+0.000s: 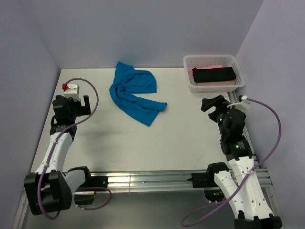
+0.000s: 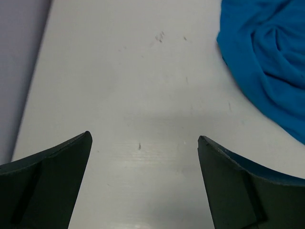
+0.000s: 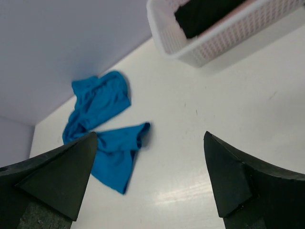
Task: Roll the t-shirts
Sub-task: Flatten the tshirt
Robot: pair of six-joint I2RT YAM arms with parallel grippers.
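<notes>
The blue shirt (image 1: 133, 93) lies crumpled toward the far middle of the table (image 1: 167, 143), not spread flat. It runs slantwise, from a bunched end near the back wall down to a narrower tail that points toward the near right. So its long axis sits at an angle to both arms, square to neither.

The left gripper (image 2: 144, 138) hangs over bare table with its jaws wide apart and nothing between them. From there the shirt is ahead and off to the right, only its edge showing in the left wrist view. The right gripper (image 3: 150, 136) is wide open and empty too, and for it the shirt lies ahead and to the left, with the tail end the nearer part.

From above, the left gripper looks the closer of the two to the cloth, near its bunched side, while the right one stands farther off, just in front of the basket (image 1: 239, 78). That basket sits in the far right corner holding a black shirt (image 1: 214, 74) on top of a pink shirt (image 1: 224, 83), both folded.

I'd say the shirt needs flattening before rolling, each arm reaching inward to its own end
</notes>
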